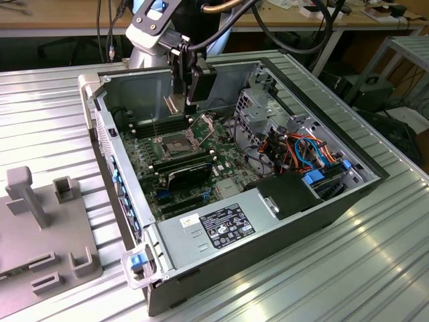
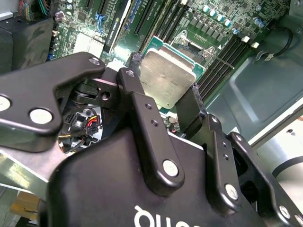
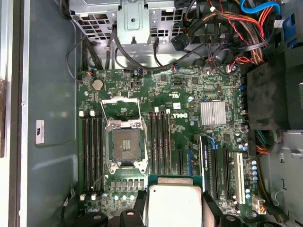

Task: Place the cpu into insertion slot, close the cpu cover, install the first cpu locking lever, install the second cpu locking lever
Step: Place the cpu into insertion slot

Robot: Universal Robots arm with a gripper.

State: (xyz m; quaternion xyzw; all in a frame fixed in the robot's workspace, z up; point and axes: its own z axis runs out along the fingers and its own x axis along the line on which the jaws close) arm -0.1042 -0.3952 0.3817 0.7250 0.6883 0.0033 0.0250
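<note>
Closest to us in the second wrist view are the black fingers (image 2: 142,113) of the end effector (image 2: 164,78), closed partway on the cpu (image 2: 168,71), pinching it by two opposite edges with its silver-grey top facing us. The chip hangs in the air above the green motherboard (image 3: 189,94), not touching it. We judge the first step to be in hand: the cpu is carried but not placed. The insertion slot (image 3: 124,143) lies bare, its dark pin field showing, and the cpu cover (image 3: 121,110) stands opened beside it, so nothing is closed or latched yet. In the first wrist view the chip is near the slot but off to one side, not over it. To our mind, seating it calls for bringing the chip squarely over the pin field, edges parallel to the silver rim, and lowering it level, since a tilted corner could bend pins.

Long black memory slots (image 3: 160,137) flank the socket closely on two sides, and with the opened cover they leave the fingers little room. Toward the exterior view's right, coloured cables (image 1: 301,149) and a black shroud (image 1: 295,194) lie well apart from the work. The case (image 1: 268,245) rests on a ribbed metal desk (image 1: 362,268), with a grey fixture (image 1: 47,235) on the near side at the exterior view's left.
</note>
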